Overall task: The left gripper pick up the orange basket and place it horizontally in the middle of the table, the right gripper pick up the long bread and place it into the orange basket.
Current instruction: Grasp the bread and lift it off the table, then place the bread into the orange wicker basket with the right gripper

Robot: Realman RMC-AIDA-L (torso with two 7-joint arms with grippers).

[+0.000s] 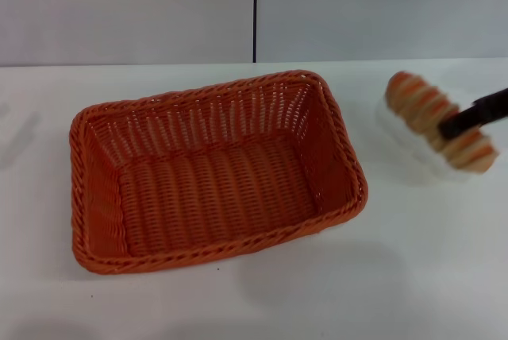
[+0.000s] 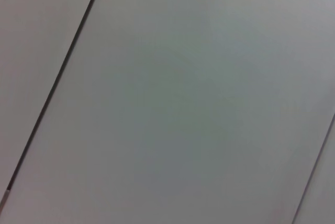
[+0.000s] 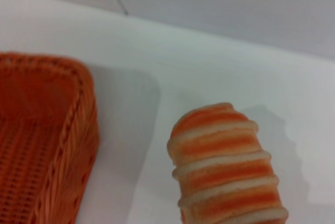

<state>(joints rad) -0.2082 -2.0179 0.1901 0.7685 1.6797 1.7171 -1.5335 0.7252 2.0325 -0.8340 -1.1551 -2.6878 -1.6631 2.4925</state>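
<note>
The orange basket (image 1: 214,173) lies lengthwise across the middle of the white table (image 1: 413,276), empty and open side up. Its corner also shows in the right wrist view, orange basket (image 3: 47,145). To its right, the long bread (image 1: 436,120) hangs a little above the table, casting a pale shadow beneath it. My right gripper (image 1: 444,129) reaches in from the right edge, a black finger (image 1: 476,112) lying across the loaf, shut on it. The right wrist view shows the long bread (image 3: 225,166) close up, apart from the basket's side. The left gripper is out of view.
A grey wall (image 1: 127,6) with a dark vertical seam (image 1: 255,6) stands behind the table. The left wrist view shows only grey wall panels (image 2: 183,103). Bare tabletop lies in front of the basket and between basket and bread.
</note>
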